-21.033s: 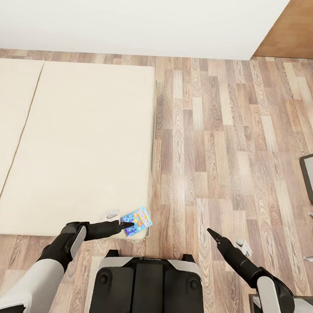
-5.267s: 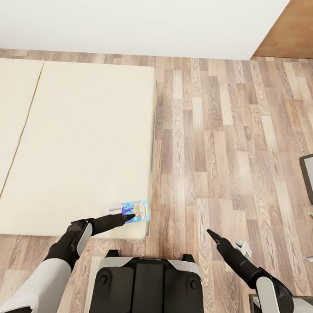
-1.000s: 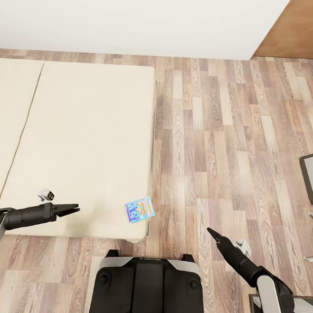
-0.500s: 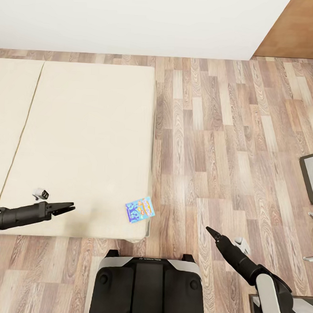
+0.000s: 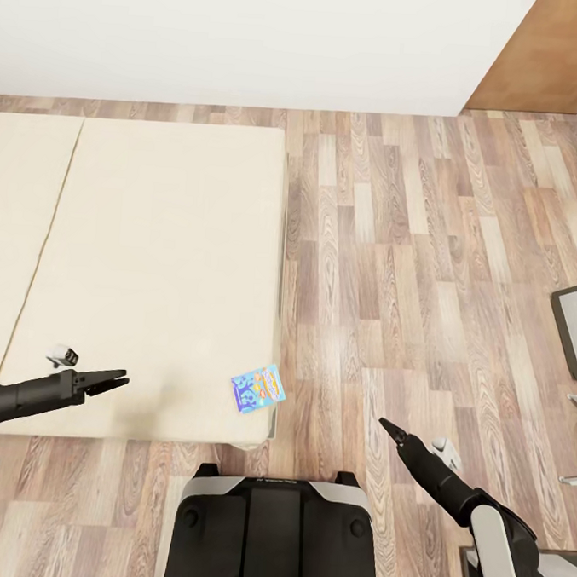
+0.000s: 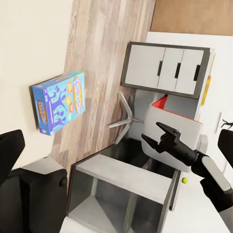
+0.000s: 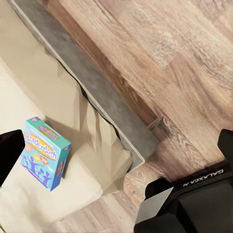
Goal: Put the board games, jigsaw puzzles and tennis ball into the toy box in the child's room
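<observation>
1. Blue "Balderdash" board game (image 5: 258,387) lies flat on the cream bed (image 5: 153,263), at its near corner by the floor.
2. Left hand (image 5: 112,377), fingers spread and empty, hovers over the bed, well apart from it.
3. Right hand (image 5: 384,426), over the floor and spread open, looks about as near; the box's long axis runs slantwise.

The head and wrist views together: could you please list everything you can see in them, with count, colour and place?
board game: one, blue box with orange print, lying flat on the bed near its corner closest to the robot.
bed: one, cream mattress, at the left of the head view.
floor: wood planks, right of the bed.
door: one, brown wood, in the far right wall.
drawer unit: one, white fronts with dark handles, seen from the left wrist.
tennis ball: one, yellow-green, small, seen from the left wrist.
left pincer: black, open, over the bed, apart from the game.
right pincer: black, empty, over the floor; jaws open.
</observation>
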`<state>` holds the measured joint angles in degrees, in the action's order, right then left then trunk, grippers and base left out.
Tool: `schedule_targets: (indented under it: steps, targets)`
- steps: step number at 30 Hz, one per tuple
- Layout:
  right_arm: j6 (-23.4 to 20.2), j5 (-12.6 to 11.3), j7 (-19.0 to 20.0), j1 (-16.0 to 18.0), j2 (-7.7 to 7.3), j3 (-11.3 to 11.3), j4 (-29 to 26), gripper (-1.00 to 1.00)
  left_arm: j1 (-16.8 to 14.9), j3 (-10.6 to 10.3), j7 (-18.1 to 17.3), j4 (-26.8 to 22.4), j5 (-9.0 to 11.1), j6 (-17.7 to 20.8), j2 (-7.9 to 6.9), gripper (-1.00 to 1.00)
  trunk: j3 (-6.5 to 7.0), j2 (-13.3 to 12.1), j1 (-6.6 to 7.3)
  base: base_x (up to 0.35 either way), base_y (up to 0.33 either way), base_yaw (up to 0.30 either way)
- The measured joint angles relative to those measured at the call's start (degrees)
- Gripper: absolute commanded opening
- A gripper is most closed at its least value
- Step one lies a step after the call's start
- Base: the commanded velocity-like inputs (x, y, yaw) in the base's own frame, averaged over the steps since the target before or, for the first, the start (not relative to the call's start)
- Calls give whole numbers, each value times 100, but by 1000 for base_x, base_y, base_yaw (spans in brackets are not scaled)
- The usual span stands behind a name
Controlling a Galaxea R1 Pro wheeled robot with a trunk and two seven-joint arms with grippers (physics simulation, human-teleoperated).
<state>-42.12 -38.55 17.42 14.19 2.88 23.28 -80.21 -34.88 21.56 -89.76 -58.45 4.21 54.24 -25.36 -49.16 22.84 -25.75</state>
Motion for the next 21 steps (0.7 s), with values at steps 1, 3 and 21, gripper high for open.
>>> schedule_targets:
  steps: [1,3,21]
  targets:
    - [3,0,0,0,2,0,0,100,0,2,0,0,-1,0,-1,100,9,0,0,0,0,21]
    - [5,1,0,-1,3,0,0,100,1,5,0,0,1,0,-2,100,27,0,0,0,0,39]
    - [15,1,-8,0,12,-1,17,100,1,15,0,-5,7,1,-11,100,195,0,0,8,0,63]
